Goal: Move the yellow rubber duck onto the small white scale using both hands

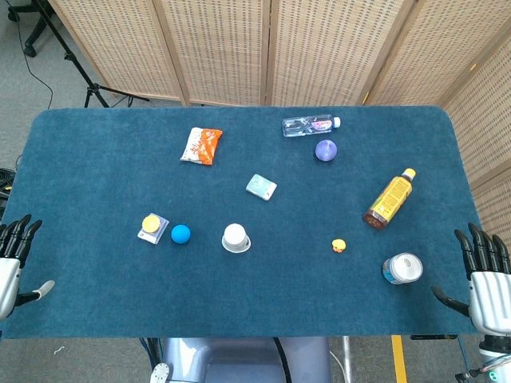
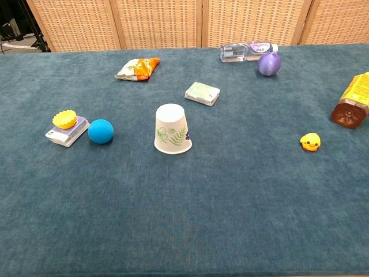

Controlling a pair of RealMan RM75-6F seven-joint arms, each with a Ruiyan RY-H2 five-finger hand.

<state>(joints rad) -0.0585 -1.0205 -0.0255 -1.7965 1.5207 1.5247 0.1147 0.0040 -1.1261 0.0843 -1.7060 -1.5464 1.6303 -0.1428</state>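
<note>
The yellow rubber duck [image 1: 338, 246] [image 2: 310, 141] sits on the blue cloth at right of centre. The small white scale [image 1: 152, 234] [image 2: 70, 133] lies far to the left, with a yellow round cap-like piece [image 1: 150, 223] [image 2: 64, 119] on top of it. My left hand [image 1: 14, 259] hangs at the table's left front edge with its fingers apart, holding nothing. At the right front edge, my right hand [image 1: 485, 279] is spread and empty too. Both hands are far from the duck and the scale, and neither shows in the chest view.
A blue ball [image 1: 180, 234] sits right beside the scale. An upturned paper cup [image 1: 235, 238] stands between scale and duck. Further back lie a green packet [image 1: 261, 187], snack bag [image 1: 201, 145], water bottle [image 1: 310, 125] and purple ball [image 1: 326, 150]. An orange bottle [image 1: 390, 199] and a tin [image 1: 402, 269] lie at right.
</note>
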